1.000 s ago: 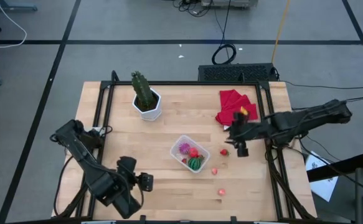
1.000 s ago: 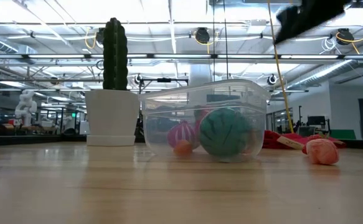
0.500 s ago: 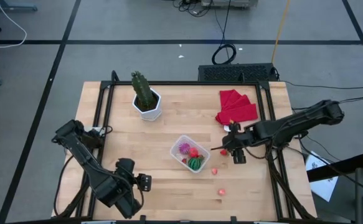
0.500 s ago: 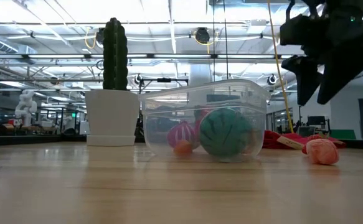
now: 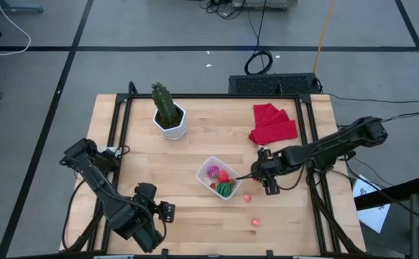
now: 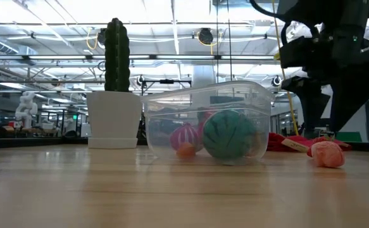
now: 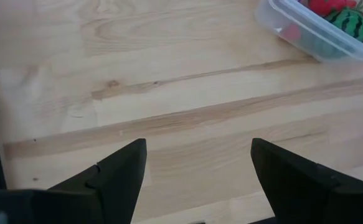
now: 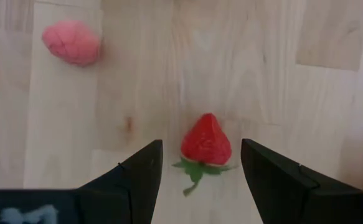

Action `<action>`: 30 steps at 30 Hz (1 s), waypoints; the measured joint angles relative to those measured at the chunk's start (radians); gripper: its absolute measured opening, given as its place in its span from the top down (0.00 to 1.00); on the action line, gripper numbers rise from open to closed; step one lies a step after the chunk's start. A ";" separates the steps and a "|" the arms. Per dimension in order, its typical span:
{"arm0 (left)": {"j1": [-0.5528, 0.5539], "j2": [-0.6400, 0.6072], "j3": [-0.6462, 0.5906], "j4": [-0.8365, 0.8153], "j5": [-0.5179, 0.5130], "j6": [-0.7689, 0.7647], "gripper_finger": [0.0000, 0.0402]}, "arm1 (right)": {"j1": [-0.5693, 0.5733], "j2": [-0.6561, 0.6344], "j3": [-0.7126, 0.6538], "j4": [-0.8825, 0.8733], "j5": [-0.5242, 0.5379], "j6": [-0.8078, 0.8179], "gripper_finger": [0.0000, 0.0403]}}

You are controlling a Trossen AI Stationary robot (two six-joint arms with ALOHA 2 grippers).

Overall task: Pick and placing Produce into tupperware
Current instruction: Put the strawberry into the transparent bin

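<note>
The clear tupperware [image 5: 220,178] [image 6: 206,120] stands mid-table and holds the green striped melon [image 5: 226,189] [image 6: 227,134], the purple ridged piece [image 5: 213,171] and a red berry [image 5: 223,176]. A red strawberry [image 8: 206,140] lies on the wood just right of the tupperware. My right gripper [image 5: 259,175] [image 8: 200,144] is open and points down over the strawberry, one finger on each side, not touching it. Two pink berries [image 5: 247,198] [image 5: 255,222] lie nearer the near edge. My left gripper [image 5: 159,212] [image 7: 197,168] waits open at the near left.
A cactus in a white pot [image 5: 169,115] [image 6: 114,117] stands at the far left of the table. A red cloth [image 5: 272,124] lies at the far right. One pink berry [image 8: 72,42] [image 6: 327,154] rests close to my right gripper. Bare wood [image 5: 187,230] stretches along the near edge.
My right gripper has moved from beside the red cloth toward the near edge and the tupperware, and has come down. Its open fingers now stand around the strawberry. The strawberry, berries and tupperware have stayed where they were.
</note>
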 joint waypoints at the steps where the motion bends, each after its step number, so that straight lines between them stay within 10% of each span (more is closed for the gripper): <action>1: 0.000 0.000 0.000 0.000 0.000 0.003 0.27 | 0.000 0.009 0.000 0.008 0.000 0.000 0.48; 30: 0.000 0.000 0.000 0.000 0.001 0.048 0.27 | 0.000 0.115 0.000 0.047 0.004 -0.027 0.53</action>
